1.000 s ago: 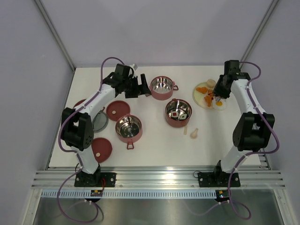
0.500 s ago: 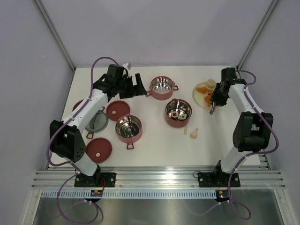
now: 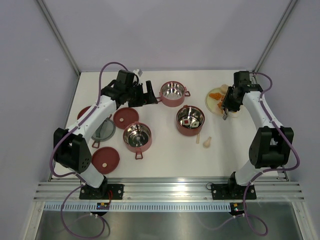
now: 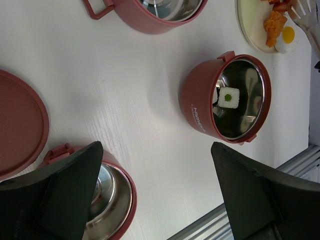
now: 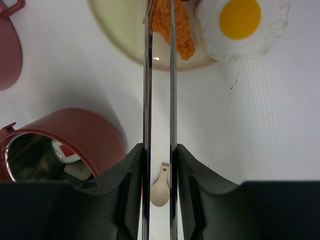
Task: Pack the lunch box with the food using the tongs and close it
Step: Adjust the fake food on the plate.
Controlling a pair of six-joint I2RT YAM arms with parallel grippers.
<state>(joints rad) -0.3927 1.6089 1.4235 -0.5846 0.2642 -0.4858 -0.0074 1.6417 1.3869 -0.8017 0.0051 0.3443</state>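
**A:** What is the right hand (image 5: 159, 165) doing?

**B:** It is clamped on the long slim silver metal tongs (image 5: 158, 75). The two blades run nearly parallel, close together, and their tips reach onto the flat cream plate (image 5: 125, 35), at the orange breaded piece of food (image 5: 175, 30). A fried egg with a yellow yolk (image 5: 240, 22) lies just beside it on the plate's edge.

**A:** And the left hand (image 4: 155, 195)?

**B:** Its fingers stand wide apart with nothing between them, hovering above the white bench (image 3: 165, 150) near the far dark-red steel-lined bowl (image 3: 173, 93).

**A:** Where are the other parts of the lunch box?

**B:** A second dark-red bowl (image 3: 190, 120) sits near the middle and holds a white cube with a green dot (image 4: 228, 98) plus another white piece with a red top. A third bowl (image 3: 137, 136) is nearer the left arm. Three dark-red disc lids (image 3: 125, 117) and (image 3: 104, 159) and a grey lid (image 3: 106, 130) lie on the left side.

**A:** Anything else?

**B:** A small beige spoon-shaped piece (image 3: 206, 142) lies on the bench, just in front of the middle bowl.
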